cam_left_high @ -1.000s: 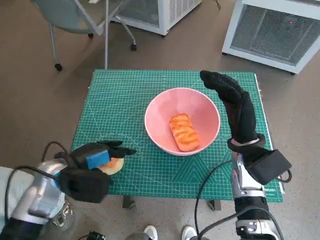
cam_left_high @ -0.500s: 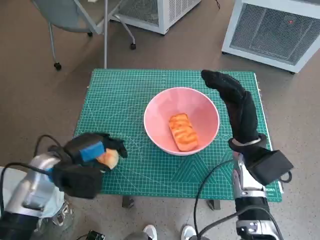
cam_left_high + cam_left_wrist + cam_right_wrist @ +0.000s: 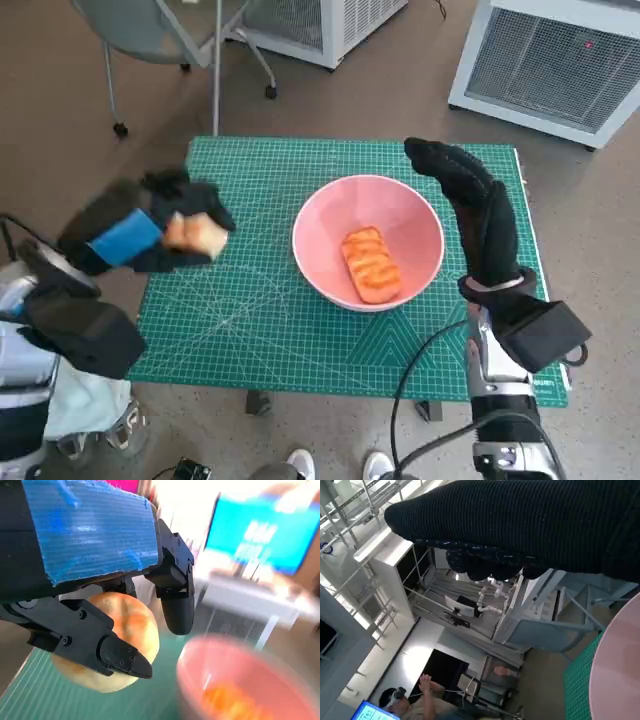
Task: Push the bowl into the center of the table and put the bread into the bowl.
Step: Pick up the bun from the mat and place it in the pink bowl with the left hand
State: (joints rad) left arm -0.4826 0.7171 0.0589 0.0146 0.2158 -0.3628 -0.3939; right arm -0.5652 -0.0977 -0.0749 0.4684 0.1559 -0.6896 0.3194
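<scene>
Since a second ago, left hand [image 3: 150, 235] risen from near surface edge, now lifted over left part of surface [image 3: 250, 330], gripping round bun [image 3: 197, 235] between fingers [image 3: 175, 600]. Blurred in head view. Pink bowl [image 3: 368, 200] near surface center, unmoved, with glazed bread [image 3: 371, 264] inside. Right hand [image 3: 470, 205] well above table, to right of bowl, unchanged, fingers straight and holding nothing.

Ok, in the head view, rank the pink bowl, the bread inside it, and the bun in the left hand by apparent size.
1. Pink bowl, clearly largest.
2. Bread in the bowl.
3. Bun held by the left hand; it is blurred, partly covered by fingers and raised nearer the camera, so its rank against the bread is unsure.
</scene>
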